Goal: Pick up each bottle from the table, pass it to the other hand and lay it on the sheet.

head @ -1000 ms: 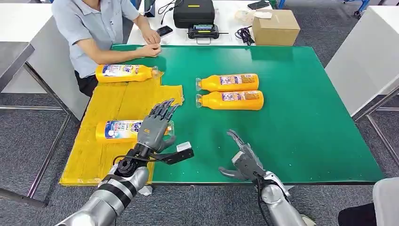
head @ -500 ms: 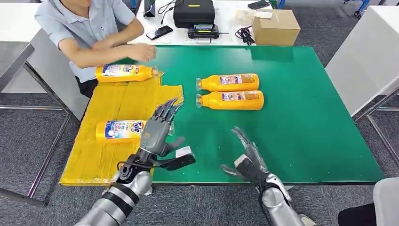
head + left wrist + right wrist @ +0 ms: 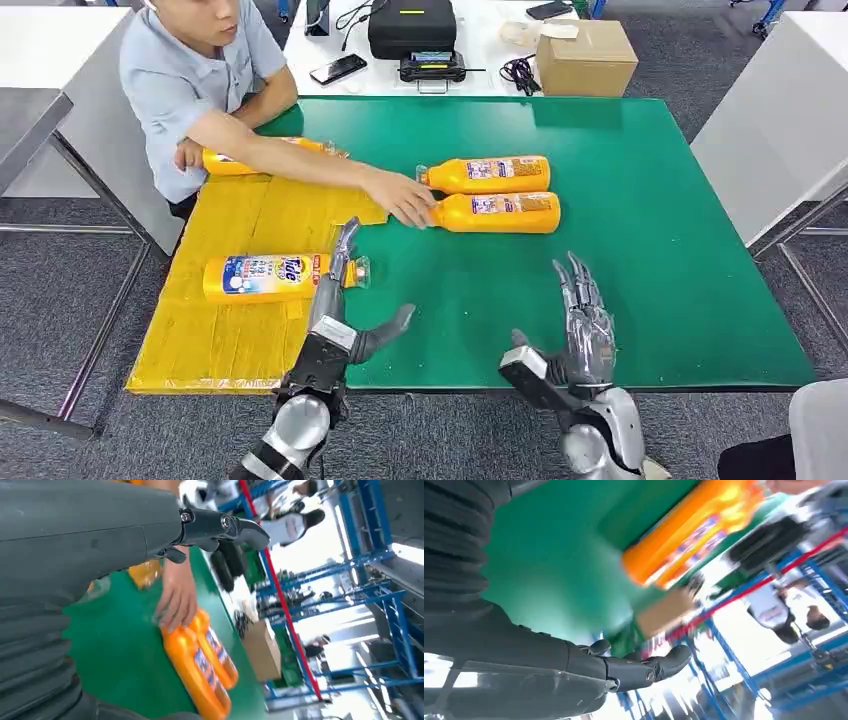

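Two orange bottles lie side by side mid-table on the green mat: the far one [image 3: 487, 174] and the near one [image 3: 495, 212] [image 3: 195, 667] [image 3: 684, 532]. A person's hand [image 3: 405, 198] [image 3: 176, 600] touches their cap ends. On the yellow sheet [image 3: 240, 320] lies another bottle [image 3: 270, 277], and one more [image 3: 225, 162] lies at the sheet's far end, partly behind the person's arm. My left hand [image 3: 335, 320] is open at the table's near edge, just beside the sheet bottle's cap. My right hand [image 3: 580, 325] is open, fingers pointing up, near the front edge.
The person [image 3: 200, 80] sits at the far left corner, arm stretched over the sheet. Behind the green table [image 3: 650, 250] stand a cardboard box [image 3: 585, 58], a black case [image 3: 412, 28], a phone [image 3: 337, 68] and cables. White tables flank both sides.
Both my hands rose and turned upright. The person reached across the sheet to the two mid-table bottles.
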Motion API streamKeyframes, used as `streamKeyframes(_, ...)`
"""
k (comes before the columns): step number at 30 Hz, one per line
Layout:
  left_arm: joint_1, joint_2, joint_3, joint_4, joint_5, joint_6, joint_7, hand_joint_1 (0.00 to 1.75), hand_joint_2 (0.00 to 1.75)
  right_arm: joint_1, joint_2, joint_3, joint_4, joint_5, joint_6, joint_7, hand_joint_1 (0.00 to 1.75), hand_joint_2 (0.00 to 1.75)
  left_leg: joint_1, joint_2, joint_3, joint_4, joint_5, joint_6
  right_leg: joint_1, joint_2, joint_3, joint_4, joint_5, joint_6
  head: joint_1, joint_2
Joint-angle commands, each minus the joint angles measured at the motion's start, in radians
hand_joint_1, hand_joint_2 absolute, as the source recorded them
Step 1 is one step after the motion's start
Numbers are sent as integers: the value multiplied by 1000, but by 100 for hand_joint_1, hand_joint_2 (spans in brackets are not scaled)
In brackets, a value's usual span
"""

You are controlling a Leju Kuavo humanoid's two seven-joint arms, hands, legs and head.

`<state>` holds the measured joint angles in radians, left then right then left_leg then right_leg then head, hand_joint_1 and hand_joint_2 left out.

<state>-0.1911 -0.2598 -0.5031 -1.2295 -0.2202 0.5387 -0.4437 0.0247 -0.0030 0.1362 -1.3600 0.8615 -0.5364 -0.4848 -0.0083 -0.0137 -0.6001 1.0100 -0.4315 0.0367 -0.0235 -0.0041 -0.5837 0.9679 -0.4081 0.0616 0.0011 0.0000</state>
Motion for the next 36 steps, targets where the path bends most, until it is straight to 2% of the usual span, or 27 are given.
streamKeyframes(1,5,34,-120,22,64,-7,0,0,175,-61,-143,65,110,178,-14,136,0,175,1,1,3,-1,-1,-1,1,1,3,-1,0,-2,0,0)
streamKeyframes(6,-5,34,-133,27,125,-35,22,0,175,-121,-182,88,171,142,111,164,0,175,1,4,3,0,-1,-2,1,3,3,-1,0,-2,0,0)
streamKeyframes(8,-12,36,-146,26,125,-25,39,0,175,-150,-229,126,220,204,169,219,0,175,1,3,4,-1,-1,-2,2,2,4,-2,0,-3,0,0)
streamKeyframes(12,-15,38,-150,16,108,-10,45,0,175,-167,-241,130,247,200,180,215,0,175,2,5,7,0,-3,-3,3,4,7,-2,-1,-4,0,0)
streamKeyframes(13,-15,38,-150,16,108,-10,45,0,175,-167,-241,130,247,200,180,215,0,175,1,2,3,0,-1,-2,1,2,3,-1,0,-2,1,0)
streamKeyframes(23,-15,41,-150,15,104,-8,44,0,175,-166,-238,137,243,205,183,223,0,175,1,2,3,-1,-1,-2,1,2,3,-1,0,-3,0,0)
streamKeyframes(25,-18,37,-145,8,47,52,17,0,175,-192,-248,168,253,211,219,231,0,175,1,2,3,0,-1,-2,1,2,3,-1,0,-2,0,0)
streamKeyframes(30,-22,30,-143,13,40,39,35,0,175,-209,-248,198,237,188,274,257,0,175,1,4,2,0,-1,-2,1,4,2,0,0,-3,0,0)
streamKeyframes(36,-38,21,-157,37,30,26,40,0,175,-224,-301,246,197,129,370,277,0,175,1,2,2,0,-1,-2,1,1,2,0,0,-2,0,0)
